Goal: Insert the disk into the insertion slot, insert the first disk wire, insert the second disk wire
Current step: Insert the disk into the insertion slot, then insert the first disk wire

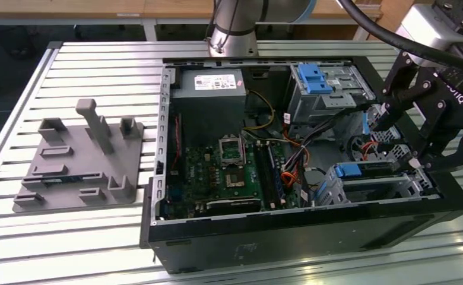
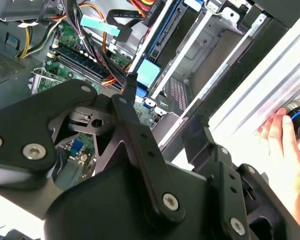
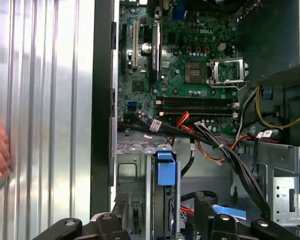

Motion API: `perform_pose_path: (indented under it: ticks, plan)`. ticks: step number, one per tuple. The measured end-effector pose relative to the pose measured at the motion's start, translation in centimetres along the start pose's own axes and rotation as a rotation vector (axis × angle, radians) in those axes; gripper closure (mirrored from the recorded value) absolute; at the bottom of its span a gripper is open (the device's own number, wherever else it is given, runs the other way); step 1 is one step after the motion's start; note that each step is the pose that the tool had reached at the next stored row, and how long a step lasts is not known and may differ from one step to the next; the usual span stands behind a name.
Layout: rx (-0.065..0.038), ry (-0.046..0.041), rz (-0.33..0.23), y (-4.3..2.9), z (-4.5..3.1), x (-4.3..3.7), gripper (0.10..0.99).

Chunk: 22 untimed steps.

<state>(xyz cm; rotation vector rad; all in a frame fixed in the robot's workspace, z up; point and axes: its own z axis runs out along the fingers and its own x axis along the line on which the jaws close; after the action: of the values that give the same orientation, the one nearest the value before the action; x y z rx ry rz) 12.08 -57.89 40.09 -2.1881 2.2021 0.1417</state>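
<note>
Exterior view: gripper (image 1: 394, 148) is hovering with its fingers spread apart, gripping nothing, close above the disk (image 1: 366, 168). Disk is sitting inside the insertion slot (image 1: 383, 187), at the computer case's (image 1: 295, 228) near corner, exterior view's right.

Robot arm (image 1: 233, 27) at work: a smooth silver-grey tube ringed by a pale blue band (image 1: 304, 8); a thick black cable (image 1: 371, 28) leads to a light grey wrist housing (image 1: 441, 27); the hand (image 1: 398, 145) is matte black, built of flat, angular bars joined at round pivots, with small white lettering (image 1: 456, 90) on its body; in the second wrist view the bars sit on rounded black plates studded with bright silver screws (image 2: 170, 201); in the first wrist view two slim black fingers (image 3: 205, 212) show squared ends.
</note>
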Motion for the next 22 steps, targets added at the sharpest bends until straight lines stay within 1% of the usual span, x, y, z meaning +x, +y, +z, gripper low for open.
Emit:
perform_pose_path:
  ticks: [13,14,15,16,17,18,19,21,22]
  plan:
    - [0.000,0.0001,0.000,0.00,0.03,-0.03,0.451]
    - [0.000,0.0005,0.000,0.00,0.03,-0.03,0.451]
    - [0.000,0.0027,0.000,0.00,0.03,-0.04,0.451]
    - [0.000,0.0081,0.000,0.00,0.02,-0.04,0.451]
    - [0.000,0.0164,0.001,-0.01,0.02,-0.03,0.451]
    - [0.000,0.0272,0.001,-0.01,0.03,-0.03,0.451]
    - [0.000,0.0424,0.002,-0.02,0.03,-0.09,0.451]
    - [0.000,0.0694,0.003,-0.06,0.06,-0.39,0.451]
    - [0.000,0.0772,0.003,-0.10,0.09,-0.65,0.451]
